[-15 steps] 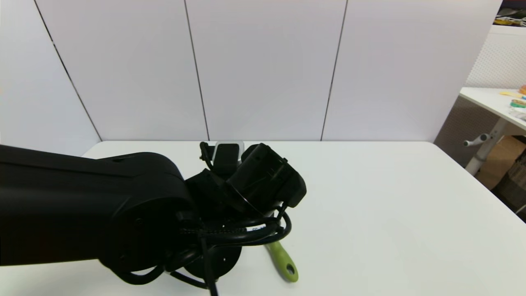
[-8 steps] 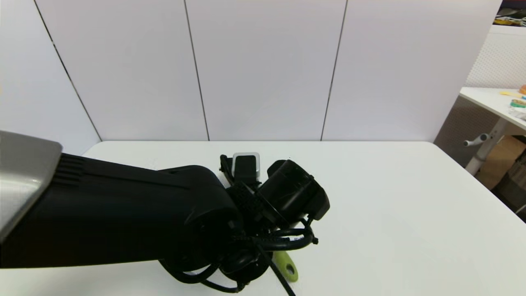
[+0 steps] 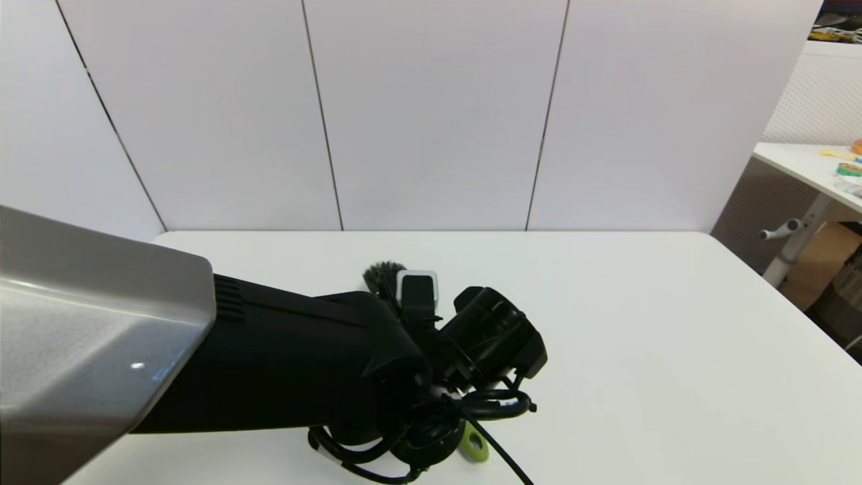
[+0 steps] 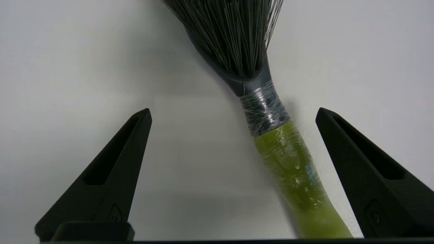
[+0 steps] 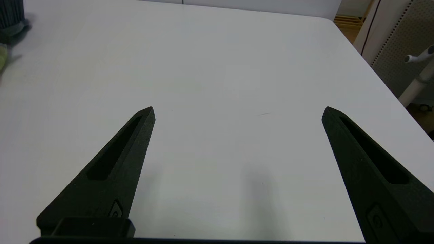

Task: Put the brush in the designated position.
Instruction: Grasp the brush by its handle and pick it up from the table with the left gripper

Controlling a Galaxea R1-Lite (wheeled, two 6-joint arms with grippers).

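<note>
The brush point(image 4: 268, 122) lies flat on the plain white tabletop point(image 3: 640, 337), with black bristles, a grey neck and a lime-green handle. My left gripper point(image 4: 234, 110) is open, one finger on each side of the brush, the handle nearer one finger point(image 4: 359, 169). In the head view the left wrist covers most of the brush; only the bristles point(image 3: 382, 275) and the handle end with its hole point(image 3: 475, 446) show. My right gripper point(image 5: 239, 108) hangs open over bare table, with the brush point(image 5: 9, 15) far off to its side. No mark shows the designated position.
My left arm point(image 3: 269, 364) fills the front left of the head view. The table's right edge point(image 3: 781, 296) drops off beside another white table point(image 3: 805, 165) with small items. White wall panels point(image 3: 431, 114) stand behind the table.
My left arm has moved right and down over the brush, hiding more of the handle; the bristles now show beyond the wrist. The brush itself has stayed in place.
</note>
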